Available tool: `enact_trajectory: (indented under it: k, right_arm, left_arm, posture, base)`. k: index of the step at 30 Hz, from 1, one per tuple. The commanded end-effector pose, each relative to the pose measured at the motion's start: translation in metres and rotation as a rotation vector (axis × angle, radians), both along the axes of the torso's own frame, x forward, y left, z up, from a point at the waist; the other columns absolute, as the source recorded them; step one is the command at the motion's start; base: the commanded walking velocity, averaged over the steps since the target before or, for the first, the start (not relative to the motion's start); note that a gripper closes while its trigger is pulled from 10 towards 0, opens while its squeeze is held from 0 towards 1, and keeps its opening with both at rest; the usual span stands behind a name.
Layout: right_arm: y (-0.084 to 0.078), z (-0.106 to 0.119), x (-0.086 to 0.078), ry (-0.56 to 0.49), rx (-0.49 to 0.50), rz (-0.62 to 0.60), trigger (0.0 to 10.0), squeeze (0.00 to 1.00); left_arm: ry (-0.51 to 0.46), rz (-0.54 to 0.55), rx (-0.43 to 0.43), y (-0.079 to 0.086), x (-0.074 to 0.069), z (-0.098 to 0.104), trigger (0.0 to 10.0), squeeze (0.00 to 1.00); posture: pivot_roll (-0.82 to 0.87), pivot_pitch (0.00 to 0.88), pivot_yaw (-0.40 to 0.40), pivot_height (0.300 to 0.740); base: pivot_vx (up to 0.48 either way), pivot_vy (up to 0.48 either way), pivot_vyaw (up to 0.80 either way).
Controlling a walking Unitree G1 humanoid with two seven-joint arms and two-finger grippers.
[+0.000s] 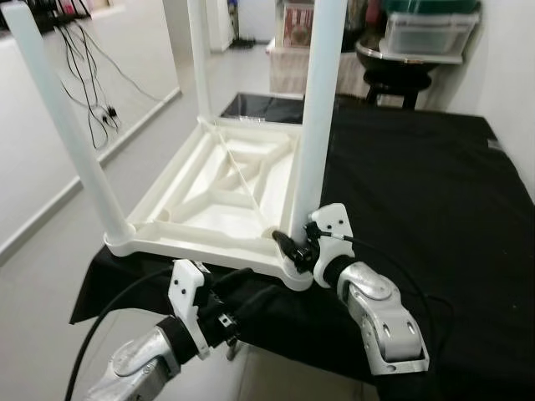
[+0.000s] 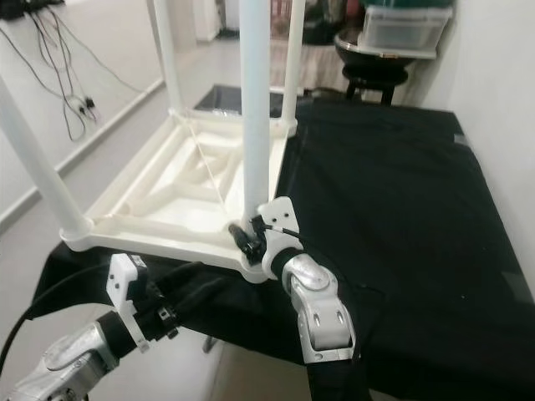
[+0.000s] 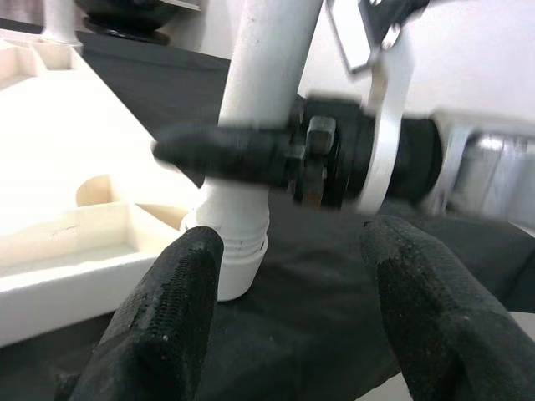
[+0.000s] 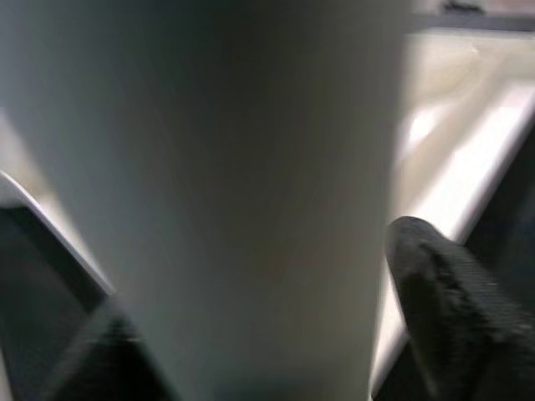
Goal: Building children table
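Home room: storage boxes [image 1: 430,32], stool [image 1: 394,83]

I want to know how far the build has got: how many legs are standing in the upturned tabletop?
4: near-right leg held by the right gripper, near-left leg, far-left leg, far-right leg.

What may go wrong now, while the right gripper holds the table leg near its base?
1. The upturned tabletop overhangs the edge of the black-covered bench; pushing might slide it off.
2. The right gripper grips the near leg low down, so the leg may seat crooked.
3. The left gripper, open below, may bump the corner.
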State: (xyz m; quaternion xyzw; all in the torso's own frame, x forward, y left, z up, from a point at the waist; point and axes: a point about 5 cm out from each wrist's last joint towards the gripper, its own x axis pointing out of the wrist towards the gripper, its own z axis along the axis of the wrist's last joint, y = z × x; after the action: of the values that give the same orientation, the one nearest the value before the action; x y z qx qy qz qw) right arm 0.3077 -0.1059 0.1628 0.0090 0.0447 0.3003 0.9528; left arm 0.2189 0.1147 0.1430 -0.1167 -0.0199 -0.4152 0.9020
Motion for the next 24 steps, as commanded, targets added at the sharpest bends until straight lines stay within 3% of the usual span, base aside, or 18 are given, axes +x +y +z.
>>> enact_trajectory:
  k: [1, 2, 3, 4, 7, 9, 14, 19, 24]
  right_arm:
    - [0.008, 0.018, -0.001, -0.058, 0.069, 0.167, 10.0, 0.87]
    - [0.008, 0.018, -0.001, -0.058, 0.069, 0.167, 10.0, 0.87]
    - [0.010, 0.022, -0.003, -0.080, 0.063, 0.252, 10.0, 0.02]
    - [0.010, 0.022, -0.003, -0.080, 0.063, 0.252, 10.0, 0.02]
    - [0.006, 0.024, -0.004, -0.104, 0.005, 0.483, 10.0, 0.00]
    - [0.002, 0.020, -0.001, -0.083, -0.004, 0.557, 10.0, 0.00]
    - [-0.003, 0.013, 0.011, -0.076, -0.030, 0.567, 10.0, 0.00]
    - [-0.009, 0.016, 0.024, -0.058, 0.012, 0.555, 10.0, 0.00]
    - [-0.012, 0.016, 0.031, -0.050, -0.036, 0.565, 10.0, 0.00]
  left_arm:
    - [0.009, -0.003, 0.002, 0.000, 0.001, -0.003, 10.0, 0.00]
    - [0.009, -0.003, 0.002, 0.000, 0.001, -0.003, 10.0, 0.00]
    - [0.009, -0.004, 0.001, -0.001, 0.001, -0.003, 10.0, 0.00]
    - [0.009, -0.004, 0.001, -0.001, 0.001, -0.003, 10.0, 0.00]
    - [0.007, -0.004, -0.005, -0.003, 0.001, -0.002, 10.0, 0.00]
    - [0.005, -0.002, -0.009, -0.004, 0.001, -0.002, 10.0, 0.00]
    - [0.004, 0.002, -0.011, -0.005, 0.001, -0.002, 10.0, 0.00]
    - [0.004, 0.003, -0.012, -0.005, 0.000, -0.001, 10.0, 0.00]
    - [0.006, 0.001, -0.013, -0.005, -0.001, -0.001, 10.0, 0.00]
  posture:
    - [-0.02, 0.046, -0.020, 0.740]
    - [-0.02, 0.046, -0.020, 0.740]
    - [-0.02, 0.046, -0.019, 0.740]
    - [-0.02, 0.046, -0.019, 0.740]
    - [-0.01, 0.046, -0.031, 0.740]
    - [-0.01, 0.047, -0.033, 0.740]
    - [0.00, 0.048, -0.036, 0.740]
    - [0.00, 0.052, -0.033, 0.740]
    - [0.01, 0.057, -0.032, 0.740]
  base:
    - [0.000, 0.000, 0.00]
    - [0.000, 0.000, 0.00]
    - [0.000, 0.000, 0.00]
    - [0.000, 0.000, 0.00]
    - [0.000, 0.000, 0.00]
    - [0.000, 0.000, 0.00]
    - [0.000, 0.000, 0.00]
    - [0.000, 0.000, 0.00]
    - [0.000, 0.000, 0.00]
